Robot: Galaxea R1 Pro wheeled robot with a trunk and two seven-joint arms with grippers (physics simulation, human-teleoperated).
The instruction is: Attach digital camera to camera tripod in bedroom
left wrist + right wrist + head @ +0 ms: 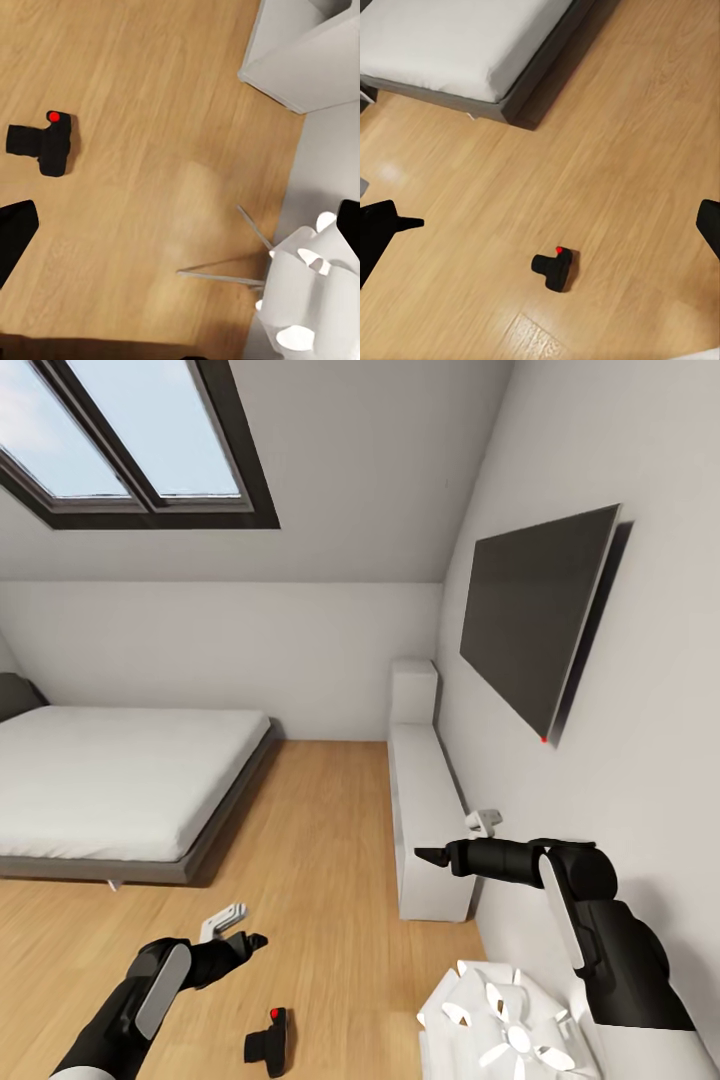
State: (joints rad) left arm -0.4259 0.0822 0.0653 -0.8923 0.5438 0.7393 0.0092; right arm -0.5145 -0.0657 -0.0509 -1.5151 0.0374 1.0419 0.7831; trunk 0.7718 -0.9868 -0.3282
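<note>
The digital camera (268, 1042) lies untouched on the wood floor (330, 830) at the frame's bottom centre, both grippers (250, 941) (424, 854) seemingly spread and empty, probably awaiting pickup.

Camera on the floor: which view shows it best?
The left wrist view: the camera appears largest, with lens and red button plain. The right wrist view shows it smaller, nearer than the bed; in the head view it lies near the bottom edge.
</note>
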